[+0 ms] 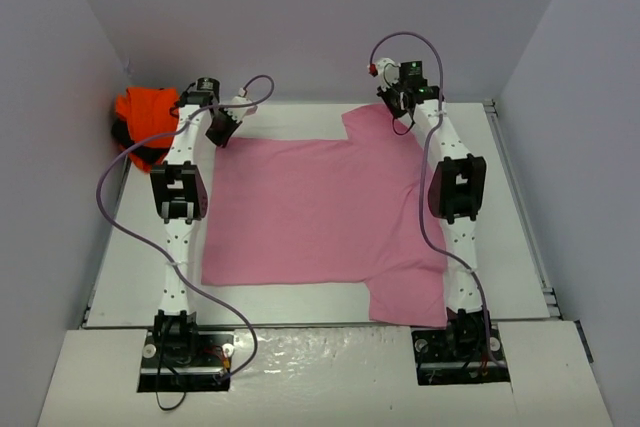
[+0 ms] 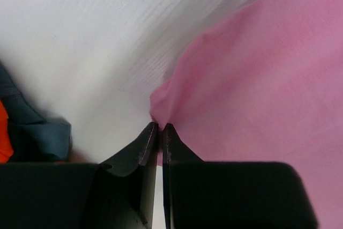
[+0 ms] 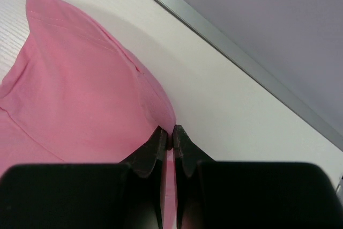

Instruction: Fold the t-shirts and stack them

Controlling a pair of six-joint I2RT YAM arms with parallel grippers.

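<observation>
The light pink t-shirt (image 1: 310, 212) lies spread flat on the white table, sleeves toward the right. My left gripper (image 1: 222, 128) is shut on its far left corner; the left wrist view shows the pink cloth (image 2: 257, 89) pinched between the closed tips (image 2: 160, 128). My right gripper (image 1: 398, 105) is shut on the shirt's far right sleeve edge; the right wrist view shows the pink cloth (image 3: 80, 100) pinched at the tips (image 3: 171, 131). The orange t-shirt (image 1: 145, 112) and the dark navy one (image 1: 140, 152) lie bunched together at the far left corner.
Grey walls enclose the white table (image 1: 520, 207) on three sides. A metal rail (image 3: 241, 60) runs along the table's far edge. Purple cables loop from both arms. The dark cloth also shows in the left wrist view (image 2: 37, 127).
</observation>
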